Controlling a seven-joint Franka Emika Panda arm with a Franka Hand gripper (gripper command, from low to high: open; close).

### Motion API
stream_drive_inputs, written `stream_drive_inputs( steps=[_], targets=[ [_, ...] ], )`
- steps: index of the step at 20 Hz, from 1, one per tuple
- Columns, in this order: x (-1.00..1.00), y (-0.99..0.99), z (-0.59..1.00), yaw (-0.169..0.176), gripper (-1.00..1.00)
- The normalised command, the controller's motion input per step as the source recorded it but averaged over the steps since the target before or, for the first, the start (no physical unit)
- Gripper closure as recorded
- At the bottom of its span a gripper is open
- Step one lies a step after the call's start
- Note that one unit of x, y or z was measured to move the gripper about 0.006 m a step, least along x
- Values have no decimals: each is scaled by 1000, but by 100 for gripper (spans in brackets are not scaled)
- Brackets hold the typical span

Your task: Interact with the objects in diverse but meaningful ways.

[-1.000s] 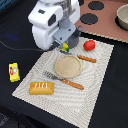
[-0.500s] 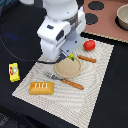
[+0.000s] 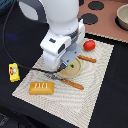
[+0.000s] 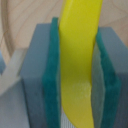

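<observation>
Now, grip: my gripper (image 4: 77, 70) is clamped on the curved yellow toy banana (image 4: 79, 60), teal pads (image 4: 51, 75) pressing both sides.
Change: I've come down from a higher hover a second ago to just above the round tan wooden plate (image 3: 75, 73).
Meaning: I judge the banana is about to be set on it.
Beyond: the red tomato (image 3: 89, 45) sits near, on the striped cloth mat (image 3: 95, 87).

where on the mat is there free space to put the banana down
The mat is bare toward the exterior view's right, between the tomato above and the mat's lower edge, past the knife. The middle is crowded: plate, fork, loaf. The end effector grips the banana.
</observation>
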Motion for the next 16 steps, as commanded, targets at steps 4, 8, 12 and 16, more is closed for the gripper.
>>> stream_drive_inputs(
  steps=[4,8,12,16],
  targets=[
    [579,60,275,0,-100],
    [464,46,351,-2,-100],
    [354,83,724,-1,-100],
    [23,36,567,0,-100]
  ],
)
